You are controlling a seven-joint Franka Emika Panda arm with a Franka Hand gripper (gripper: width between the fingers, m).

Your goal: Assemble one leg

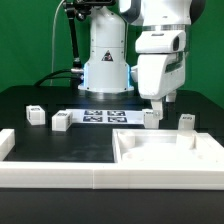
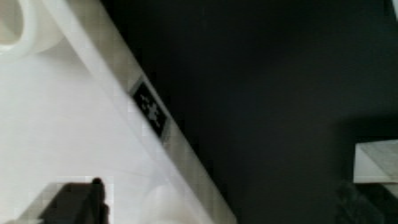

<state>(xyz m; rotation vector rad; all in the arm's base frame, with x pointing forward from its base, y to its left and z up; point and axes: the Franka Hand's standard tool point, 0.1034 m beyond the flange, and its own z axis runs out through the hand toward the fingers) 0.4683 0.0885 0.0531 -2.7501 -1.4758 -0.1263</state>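
Fingers (image 1: 158,102) of the Franka arm hang just above a leg (image 1: 150,118) that stands on the black worktop (image 1: 60,140), just beside the far rim of the large white panel (image 1: 165,150). By the look of things, the job is not yet past its opening step. No leg appears to be fitted to the panel. A second leg (image 1: 186,121) stands loose near the fingers on the exterior view's right. A third leg (image 1: 61,122) and a fourth leg (image 1: 35,114) sit well apart on the exterior view's left, on the other side of the marker board (image 1: 105,115). The blurred wrist view shows a broad white surface with a square tag (image 2: 151,108) on its edge, possibly the panel. It also shows two dark fingers, one against the white surface and one against the worktop, with nothing visibly held between them. The fingers stand wide open, but whether they touch the leg below them, cannot be told from either picture. Judged from this, everything is left to do: gripping the leg, carrying it over to the panel, seating it at a corner and turning it tight.
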